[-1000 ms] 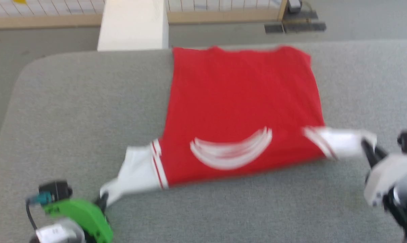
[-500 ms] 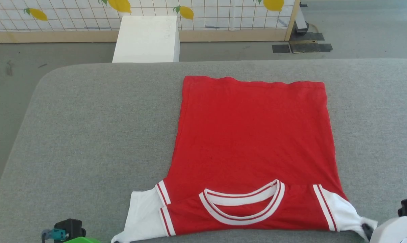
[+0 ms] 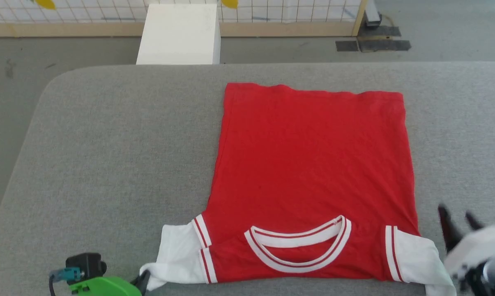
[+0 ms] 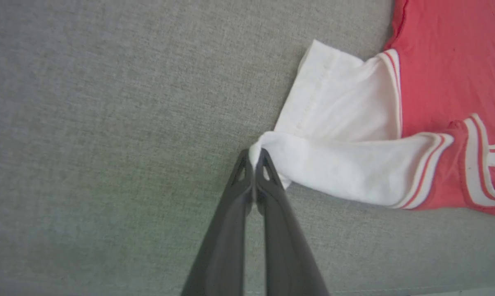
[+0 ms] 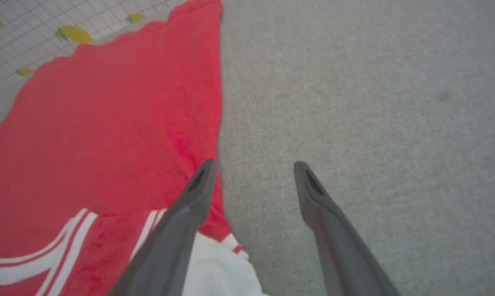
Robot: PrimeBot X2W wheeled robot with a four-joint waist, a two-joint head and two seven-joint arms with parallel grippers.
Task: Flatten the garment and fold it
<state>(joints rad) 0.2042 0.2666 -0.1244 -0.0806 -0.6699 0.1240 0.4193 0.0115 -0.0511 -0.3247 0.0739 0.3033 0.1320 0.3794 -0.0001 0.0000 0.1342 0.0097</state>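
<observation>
The red garment (image 3: 313, 164) lies flat on the grey padded table (image 3: 107, 156), collar toward me, hem at the far side, its shoulder strip folded over. My left gripper (image 4: 254, 155) is shut on the tip of the white left sleeve (image 4: 337, 164), and it shows at the lower left of the head view as the left gripper (image 3: 142, 280). My right gripper (image 5: 253, 166) is open above the table just right of the garment's edge (image 5: 218, 123), holding nothing. The white right sleeve (image 3: 420, 263) lies loose beside the right gripper (image 3: 457, 220).
A white box (image 3: 179, 35) stands on the floor beyond the table's far edge. Behind it runs a gridded wall with lemon prints (image 3: 272, 8). Dark plates (image 3: 372, 43) lie on the floor at the far right. Bare table surface stretches left of the garment.
The right gripper has opened and let go of the white right sleeve, lifting away to the right. The left gripper still pinches the left sleeve. The head view has shifted.
</observation>
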